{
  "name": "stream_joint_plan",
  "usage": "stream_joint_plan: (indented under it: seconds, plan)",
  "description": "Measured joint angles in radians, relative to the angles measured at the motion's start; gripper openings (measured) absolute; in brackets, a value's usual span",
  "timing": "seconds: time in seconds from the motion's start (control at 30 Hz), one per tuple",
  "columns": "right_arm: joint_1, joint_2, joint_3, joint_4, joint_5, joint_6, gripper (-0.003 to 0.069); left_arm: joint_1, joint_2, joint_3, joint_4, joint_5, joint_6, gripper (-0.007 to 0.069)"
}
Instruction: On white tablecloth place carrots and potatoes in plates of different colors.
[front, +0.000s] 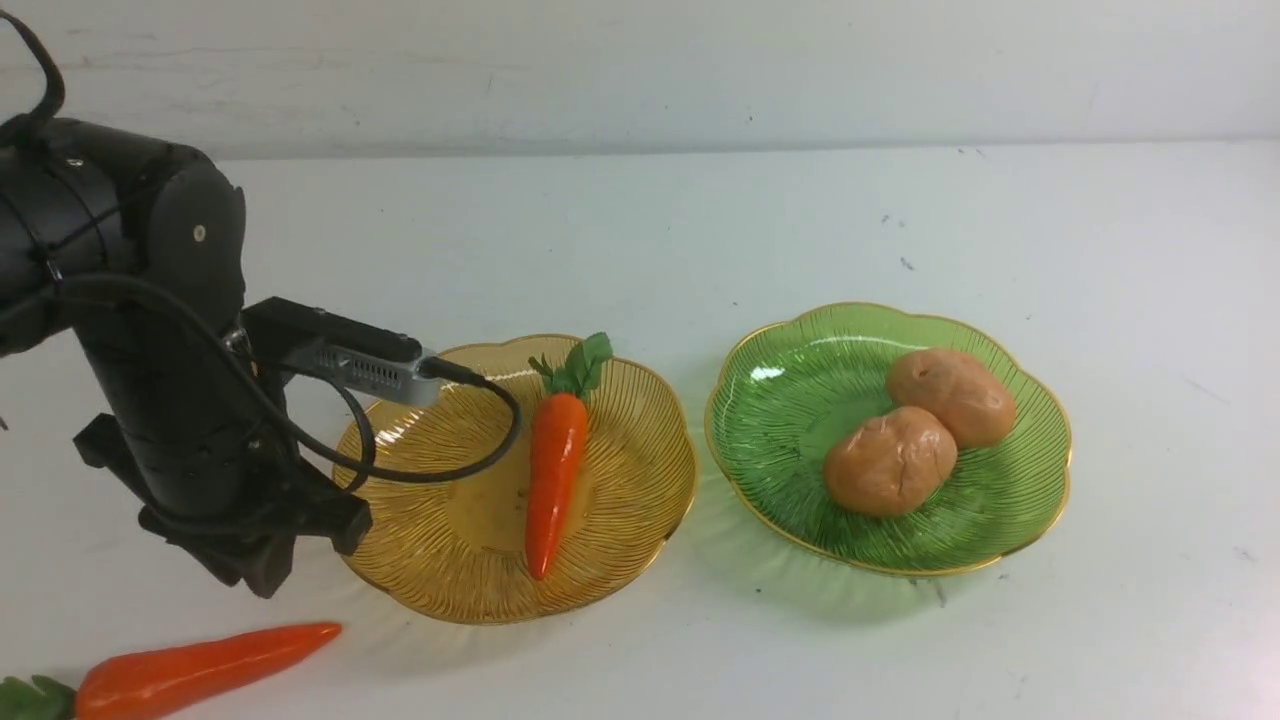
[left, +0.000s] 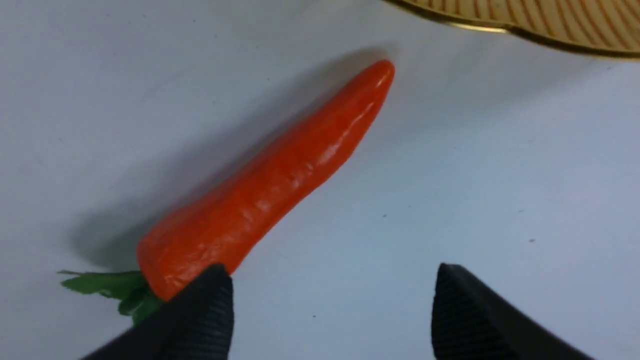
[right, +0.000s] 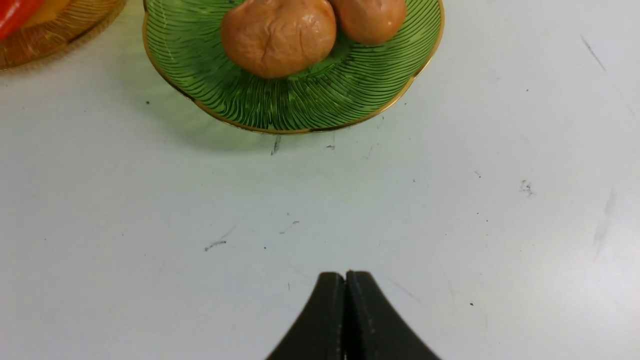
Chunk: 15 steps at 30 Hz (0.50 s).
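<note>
One carrot (front: 555, 470) lies in the amber-yellow plate (front: 440, 560). The second carrot (front: 200, 670) lies on the white tablecloth (front: 640, 250) at the front left, outside the plate; it also shows in the left wrist view (left: 270, 185). Two potatoes (front: 890, 460) (front: 950, 395) sit in the green plate (front: 790, 400), which the right wrist view (right: 300, 100) also shows with its potatoes (right: 277, 35). My left gripper (left: 330, 270) is open and empty, above and beside the loose carrot's thinner half. My right gripper (right: 345, 275) is shut and empty, over bare cloth in front of the green plate.
The amber plate's rim (left: 500, 25) lies just beyond the loose carrot's tip. A white wall (front: 640, 70) rises behind the cloth. The left arm's cable (front: 450, 470) hangs over the amber plate's left side.
</note>
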Motion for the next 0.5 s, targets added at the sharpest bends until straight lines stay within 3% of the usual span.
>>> stream_joint_plan:
  seconds: [0.1,0.3,0.5]
  plan:
    - [0.000,0.000,0.000,0.009,-0.001,-0.001,-0.0015,0.000,0.000,0.066,0.086,-0.055,0.003,0.0538]
    - [0.000,0.000,0.000,0.010,-0.003,-0.008,-0.0015,0.000,0.005,0.213,0.228,-0.309,-0.005,0.0546]
    - [0.000,0.000,0.000,0.012,-0.003,-0.008,-0.0015,0.000,0.060,0.221,0.235,-0.329,-0.018,0.0546]
